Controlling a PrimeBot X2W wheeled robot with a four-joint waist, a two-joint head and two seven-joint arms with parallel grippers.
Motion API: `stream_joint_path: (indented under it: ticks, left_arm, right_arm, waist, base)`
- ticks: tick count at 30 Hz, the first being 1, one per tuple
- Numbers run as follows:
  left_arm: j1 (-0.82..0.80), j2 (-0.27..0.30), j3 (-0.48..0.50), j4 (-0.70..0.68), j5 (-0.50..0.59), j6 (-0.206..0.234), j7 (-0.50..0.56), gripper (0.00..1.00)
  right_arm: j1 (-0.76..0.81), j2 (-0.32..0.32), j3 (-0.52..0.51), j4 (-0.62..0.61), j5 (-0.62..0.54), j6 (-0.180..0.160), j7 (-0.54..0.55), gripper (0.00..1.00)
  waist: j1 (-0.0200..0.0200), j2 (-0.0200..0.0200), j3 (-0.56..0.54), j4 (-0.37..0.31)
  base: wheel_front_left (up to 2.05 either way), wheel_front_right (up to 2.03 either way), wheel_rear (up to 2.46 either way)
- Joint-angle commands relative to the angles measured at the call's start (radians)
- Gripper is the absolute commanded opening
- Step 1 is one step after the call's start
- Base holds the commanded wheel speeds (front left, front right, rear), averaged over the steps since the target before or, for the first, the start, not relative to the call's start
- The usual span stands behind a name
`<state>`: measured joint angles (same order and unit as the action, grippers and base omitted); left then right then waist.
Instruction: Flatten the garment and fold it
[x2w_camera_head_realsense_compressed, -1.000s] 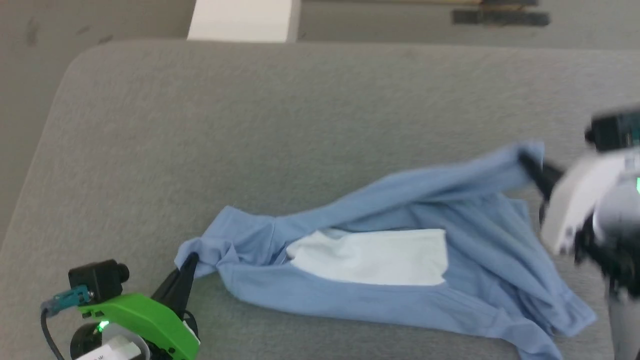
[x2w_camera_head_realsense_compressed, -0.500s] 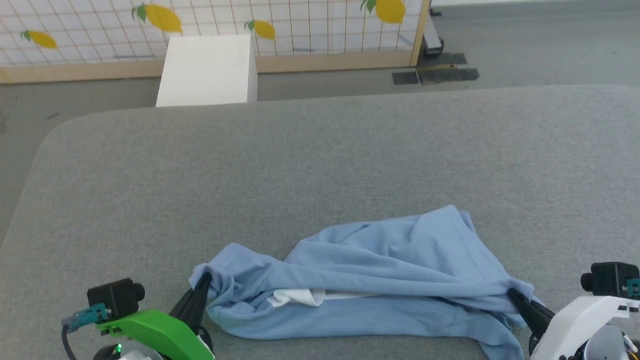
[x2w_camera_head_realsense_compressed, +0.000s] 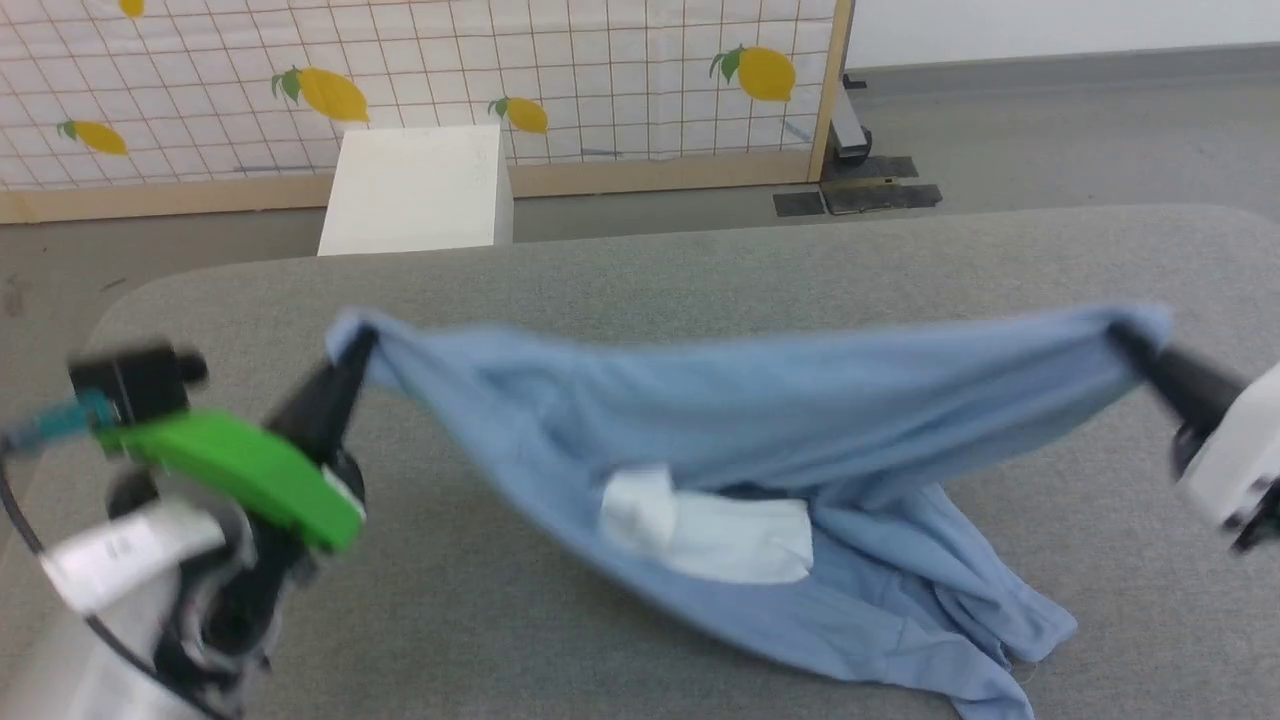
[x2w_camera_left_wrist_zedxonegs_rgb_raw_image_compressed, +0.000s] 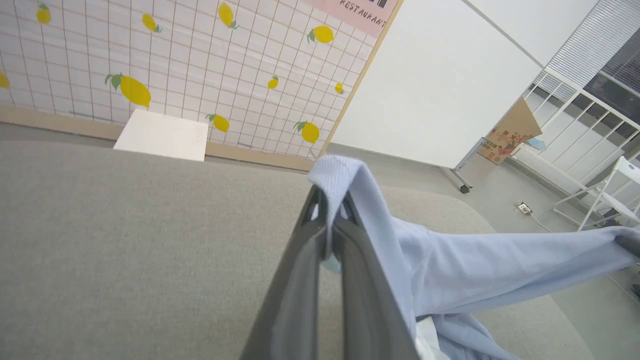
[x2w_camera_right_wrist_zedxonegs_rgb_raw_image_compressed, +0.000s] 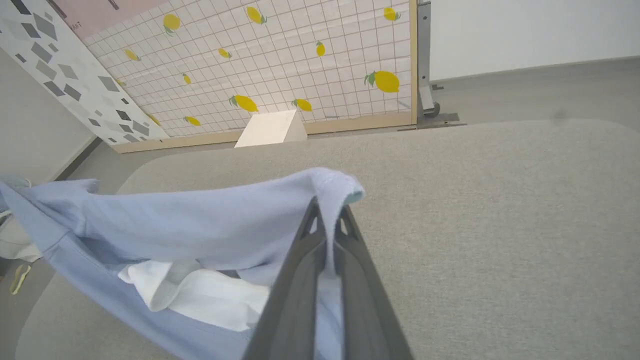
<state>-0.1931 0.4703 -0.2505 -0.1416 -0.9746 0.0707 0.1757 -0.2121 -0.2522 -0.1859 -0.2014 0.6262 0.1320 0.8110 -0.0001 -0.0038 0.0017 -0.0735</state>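
Garment (x2w_camera_head_realsense_compressed: 760, 400) taut between left gripper (x2w_camera_head_realsense_compressed: 355, 347) and right gripper (x2w_camera_head_realsense_compressed: 1125, 338), each closed tight on 1 corner.

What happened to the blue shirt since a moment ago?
The left gripper and the right gripper lifted the garment by its ends off the grey surface and drew it taut, so it now hangs stretched between them instead of lying bunched. Unchanged: both sets of jaws stay shut on the same ends, and the garment's lower part still rests on the surface.
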Motion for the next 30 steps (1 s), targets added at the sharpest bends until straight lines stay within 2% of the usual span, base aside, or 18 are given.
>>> stream_joint_path:
  ticks: [1,7,13,19,24,30]
  left_arm:
    - [-0.083,0.023,0.003,-0.004,0.008,-0.013,0.021,0.00]
    - [-0.370,0.072,0.006,0.012,0.041,-0.034,0.105,0.00]
    - [-0.622,0.092,-0.005,0.078,0.082,-0.054,0.159,0.00]
    - [-0.803,0.102,-0.010,0.185,0.113,-0.072,0.183,0.00]
    - [-0.892,0.104,-0.012,0.275,0.129,-0.078,0.187,0.00]
    - [-1.000,0.127,-0.017,0.381,0.167,-0.094,0.182,0.00]
  right_arm:
    - [-0.058,-0.031,-0.015,0.000,0.010,-0.001,0.025,0.00]
    - [-0.266,-0.121,-0.050,0.028,0.023,-0.001,0.113,0.00]
    - [-0.430,-0.156,-0.071,0.063,0.007,-0.001,0.158,0.00]
    - [-0.539,-0.151,-0.077,0.098,-0.014,-0.001,0.176,0.00]
    - [-0.585,-0.138,-0.083,0.112,-0.040,-0.001,0.184,0.00]
    - [-0.662,-0.096,-0.107,0.111,-0.110,-0.001,0.191,0.00]
  waist:
    - [0.0001,0.0038,-0.004,0.002]
    - [0.0001,0.0038,-0.004,-0.001]
    - [0.0001,0.0038,0.011,-0.004]
    - [0.0001,0.0038,0.036,-0.006]
    - [0.0001,0.0038,0.078,-0.002]
    - [0.0001,0.0038,0.208,0.002]
  base:
    - [0.00,0.00,0.00]
    - [0.00,0.00,0.00]
    - [0.00,0.00,0.00]
    - [0.00,0.00,0.00]
    - [0.00,0.00,0.00]
    - [0.00,0.00,0.00]
